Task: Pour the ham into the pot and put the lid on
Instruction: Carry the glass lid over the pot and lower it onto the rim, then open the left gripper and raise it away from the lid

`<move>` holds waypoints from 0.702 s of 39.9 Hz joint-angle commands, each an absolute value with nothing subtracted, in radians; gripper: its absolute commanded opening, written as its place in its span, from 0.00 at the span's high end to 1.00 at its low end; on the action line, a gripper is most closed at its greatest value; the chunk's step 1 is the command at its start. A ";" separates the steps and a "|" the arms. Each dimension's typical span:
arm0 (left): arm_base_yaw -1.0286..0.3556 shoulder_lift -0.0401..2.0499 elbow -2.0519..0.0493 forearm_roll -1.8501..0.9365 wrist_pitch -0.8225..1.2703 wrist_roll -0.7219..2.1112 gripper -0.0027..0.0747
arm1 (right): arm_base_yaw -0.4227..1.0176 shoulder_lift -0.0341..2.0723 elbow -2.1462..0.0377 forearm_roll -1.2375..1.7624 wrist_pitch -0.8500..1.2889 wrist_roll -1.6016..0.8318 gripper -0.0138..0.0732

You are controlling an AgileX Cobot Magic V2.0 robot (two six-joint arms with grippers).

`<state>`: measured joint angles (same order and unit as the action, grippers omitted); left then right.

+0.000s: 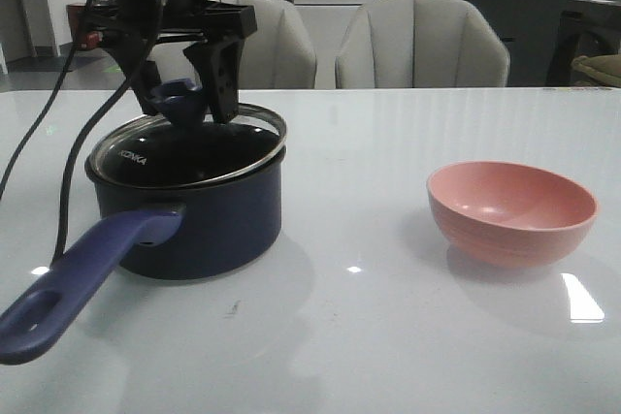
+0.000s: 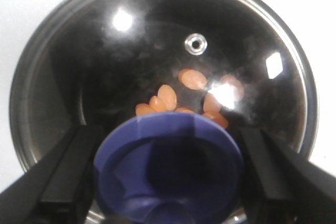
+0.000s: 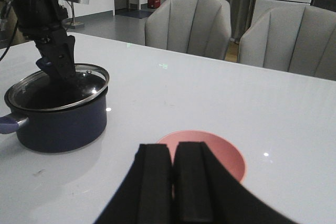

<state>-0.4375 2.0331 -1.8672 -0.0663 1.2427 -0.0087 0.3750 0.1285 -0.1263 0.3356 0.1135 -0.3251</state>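
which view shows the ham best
The left wrist view: the ham shows as orange slices through the glass lid, behind the knob. In the front and right wrist views the pot walls hide it.

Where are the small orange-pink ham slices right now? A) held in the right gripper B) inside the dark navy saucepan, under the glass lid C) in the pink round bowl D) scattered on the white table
B: the left wrist view shows the orange-pink ham slices through the clear glass lid on the dark navy saucepan; the pink round bowl looks empty in the front view.
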 commanded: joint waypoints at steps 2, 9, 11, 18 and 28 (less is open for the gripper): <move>-0.446 1.975 -1.903 -0.074 1.269 -0.010 0.20 | 0.375 0.138 -0.156 0.339 0.029 -0.333 0.66; -0.446 1.975 -1.903 -0.074 1.269 -0.010 0.11 | 0.375 0.138 -0.156 0.339 0.029 -0.333 0.66; -0.446 1.973 -1.904 -0.074 1.269 -0.010 0.11 | 0.375 0.138 -0.156 0.339 0.029 -0.333 0.66; -0.446 1.941 -1.910 -0.031 1.269 -0.010 0.11 | 0.375 0.138 -0.156 0.339 0.029 -0.333 0.66; -0.435 1.797 -1.908 -0.024 1.269 -0.010 0.11 | 0.375 0.138 -0.156 0.339 0.029 -0.333 0.66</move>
